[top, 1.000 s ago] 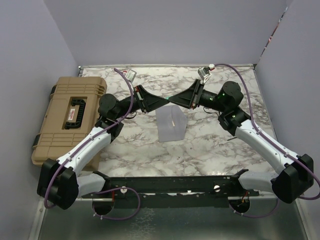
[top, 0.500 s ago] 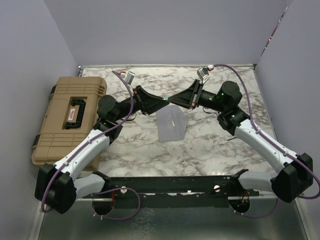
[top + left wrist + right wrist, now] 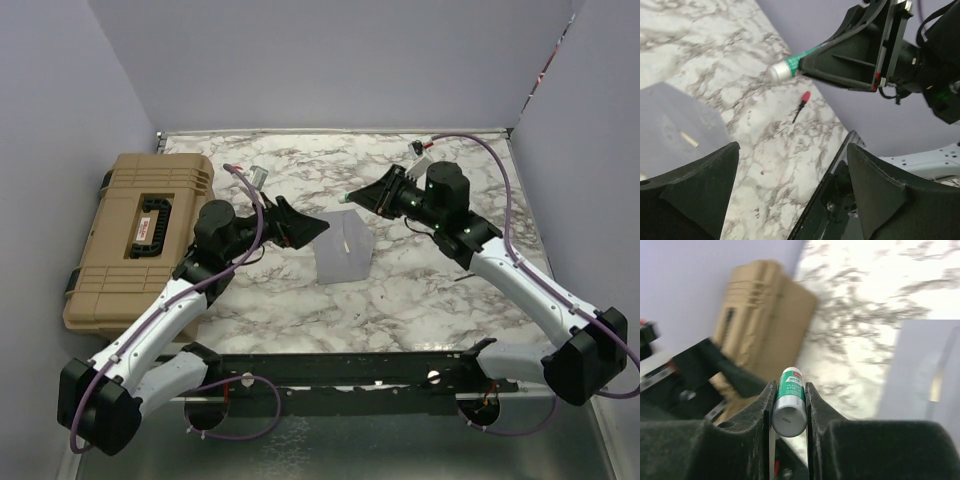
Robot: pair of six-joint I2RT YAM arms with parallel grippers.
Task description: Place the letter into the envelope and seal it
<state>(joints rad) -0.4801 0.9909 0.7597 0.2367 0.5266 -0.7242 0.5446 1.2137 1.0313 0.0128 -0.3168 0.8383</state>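
**A:** How do the pincers stand?

**B:** The left gripper (image 3: 795, 195) is spread wide and holds nothing; its fingers (image 3: 690, 190) hang well apart above the marble table (image 3: 300, 300), just left of the envelope (image 3: 342, 255). The right gripper (image 3: 789, 387) is narrow, clamped on a green-and-white glue stick (image 3: 788, 415), held up off the marble.

**A:** And the task's things?

**B:** The envelope lies flat on the table, light grey, between the two arms and touched by neither. At its middle shows only a thin peach-tan sliver, seemingly the letter (image 3: 344, 243); more I cannot tell.

**A:** What differs from a second ago?

**B:** Then both tips met over the envelope's far edge, both narrow, the stick between them. Now the left jaws have sprung wide and that arm has drawn back leftward and nearer; the right has pulled off to the right, taking the stick along. The envelope has not shifted; the tan hard case (image 3: 140, 235) sits where it was.
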